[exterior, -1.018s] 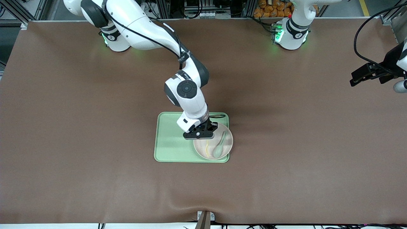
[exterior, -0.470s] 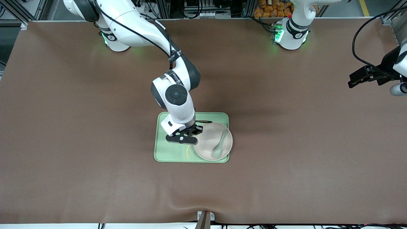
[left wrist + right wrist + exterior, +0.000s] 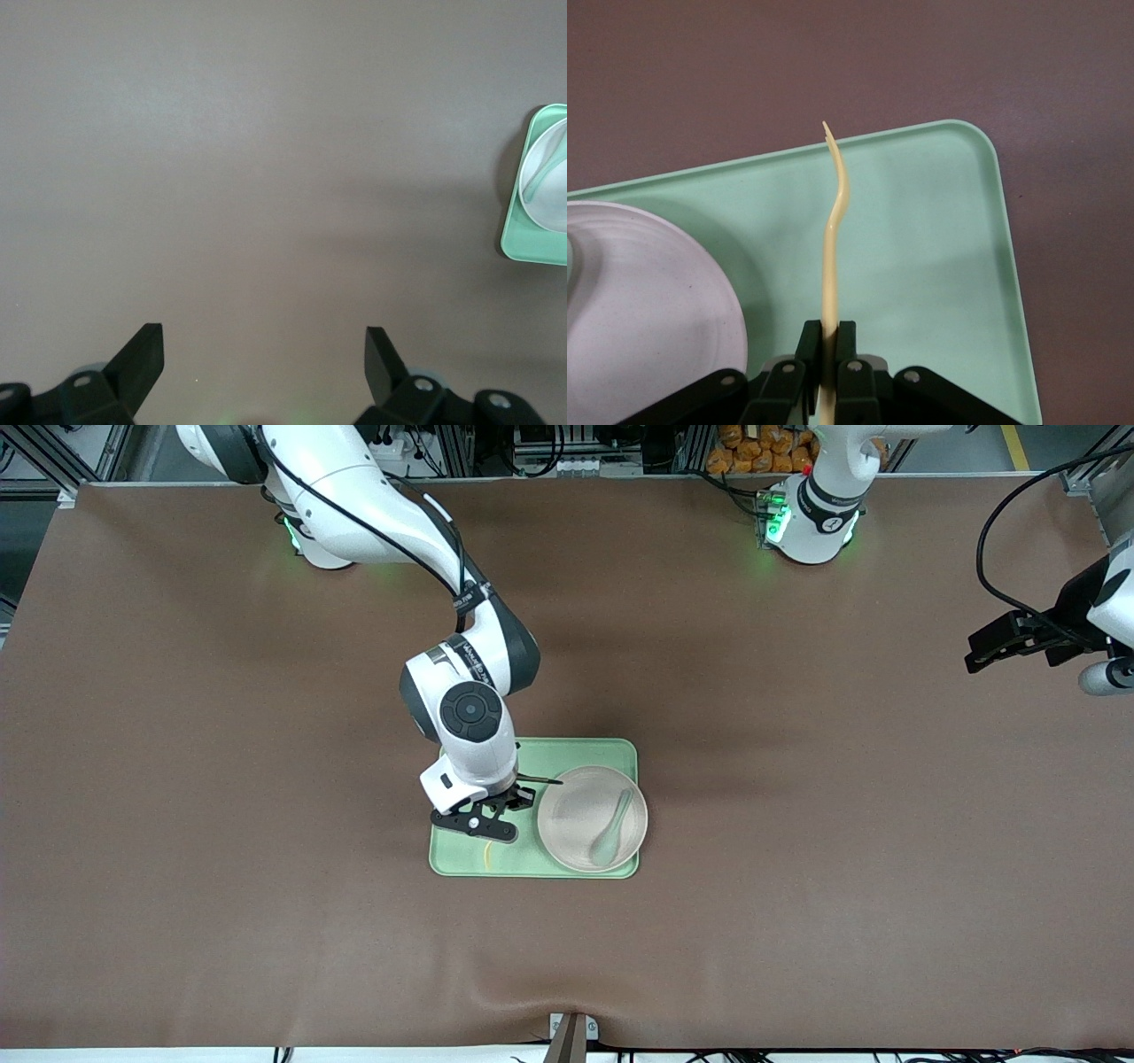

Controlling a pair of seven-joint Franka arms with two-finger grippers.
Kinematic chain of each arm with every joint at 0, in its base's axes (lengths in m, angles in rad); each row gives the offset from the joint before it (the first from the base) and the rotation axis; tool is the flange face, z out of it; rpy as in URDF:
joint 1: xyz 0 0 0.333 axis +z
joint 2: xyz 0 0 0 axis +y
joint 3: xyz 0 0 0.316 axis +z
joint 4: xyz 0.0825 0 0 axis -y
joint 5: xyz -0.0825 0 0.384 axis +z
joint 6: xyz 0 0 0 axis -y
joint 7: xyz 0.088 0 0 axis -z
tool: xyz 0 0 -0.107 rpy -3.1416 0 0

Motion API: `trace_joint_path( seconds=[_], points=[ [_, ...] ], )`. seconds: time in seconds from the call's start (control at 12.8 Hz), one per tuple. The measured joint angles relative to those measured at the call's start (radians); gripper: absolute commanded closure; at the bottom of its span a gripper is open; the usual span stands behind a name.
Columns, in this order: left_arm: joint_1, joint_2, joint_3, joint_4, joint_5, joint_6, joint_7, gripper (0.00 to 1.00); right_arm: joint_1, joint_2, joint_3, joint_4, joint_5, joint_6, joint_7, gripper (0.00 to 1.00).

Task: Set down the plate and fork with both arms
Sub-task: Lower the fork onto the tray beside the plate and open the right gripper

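Tabletop: brown mat across the whole surface, smooth at the edge nearest the front camera.
Tray: light green rectangle near the middle of the tabletop, carrying the plate at the end toward my left arm.
Fork: pale yellow, clamped by its handle in my right jaws, its curved tip pointing away from them over the bare green part of the tray, just beside the plate; only a small sliver of it shows under my right jaws in the front view.
Right jaws: closed tight on the fork, hanging over the tray at the end toward my right arm; in my right wrist view both fingers press the handle.
Plate: round and cream, flat on the tray, not touched by my jaws.
Spoon: pale green, lying in the plate.
Left jaws: spread wide and empty, waiting in the air over the tabletop's edge at my left arm's end, well apart from the tray; my left wrist view shows bare mat between the fingers.
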Motion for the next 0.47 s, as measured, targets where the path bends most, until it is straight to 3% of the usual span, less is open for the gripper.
trace_joint_path(
  seconds=[0.47],
  points=[
    [-0.004, 0.008, -0.010, -0.002, 0.000, 0.006, 0.000, 0.00, -0.079, -0.004, -0.003, -0.073, 0.013, 0.040, -0.129, 1.00]
  ],
)
